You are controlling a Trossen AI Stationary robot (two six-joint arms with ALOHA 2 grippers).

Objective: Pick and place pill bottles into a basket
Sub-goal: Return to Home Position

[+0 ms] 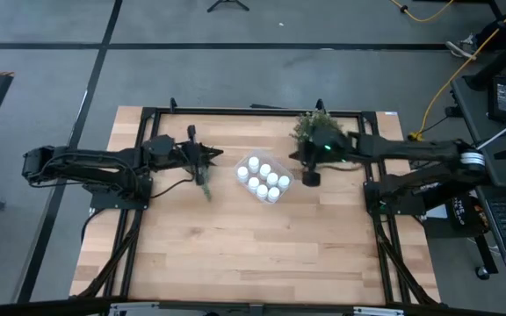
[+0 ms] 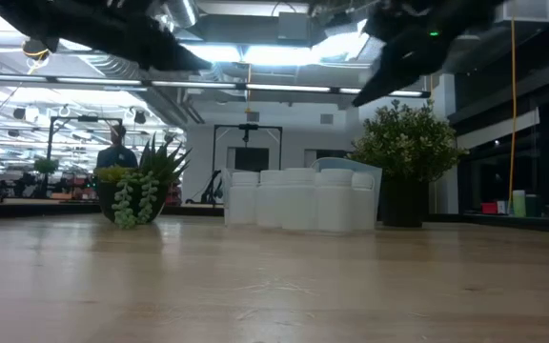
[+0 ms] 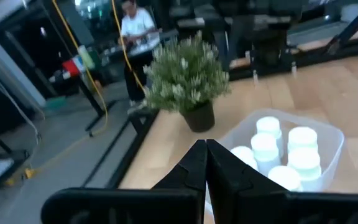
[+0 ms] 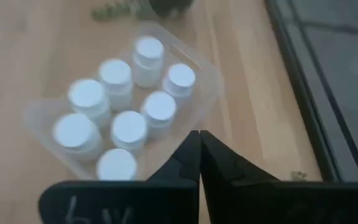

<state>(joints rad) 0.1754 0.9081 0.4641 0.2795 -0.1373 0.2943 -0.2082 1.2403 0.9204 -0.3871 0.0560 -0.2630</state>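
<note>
The basket (image 1: 263,178) is a clear plastic tub standing on the table's middle. Several white pill bottles (image 4: 129,127) stand upright inside it, close together. My left gripper (image 1: 218,156) hovers shut to the basket's left, above the table; its own view shows the shut fingertips (image 3: 205,154) in front of the basket (image 3: 328,143). My right gripper (image 1: 308,177) hovers shut just right of the basket, slanting down, with its tips (image 4: 199,146) above the tub's near rim (image 4: 210,93). Neither gripper holds anything. In the low view the bottles (image 2: 294,200) stand in a row.
A bushy potted plant (image 1: 319,132) stands at the far side, right of the basket, close under my right arm. A small succulent plant (image 1: 205,186) lies by my left gripper. Bare wooden table (image 1: 253,254) stretches toward the near edge. A person (image 3: 135,25) is in the room beyond.
</note>
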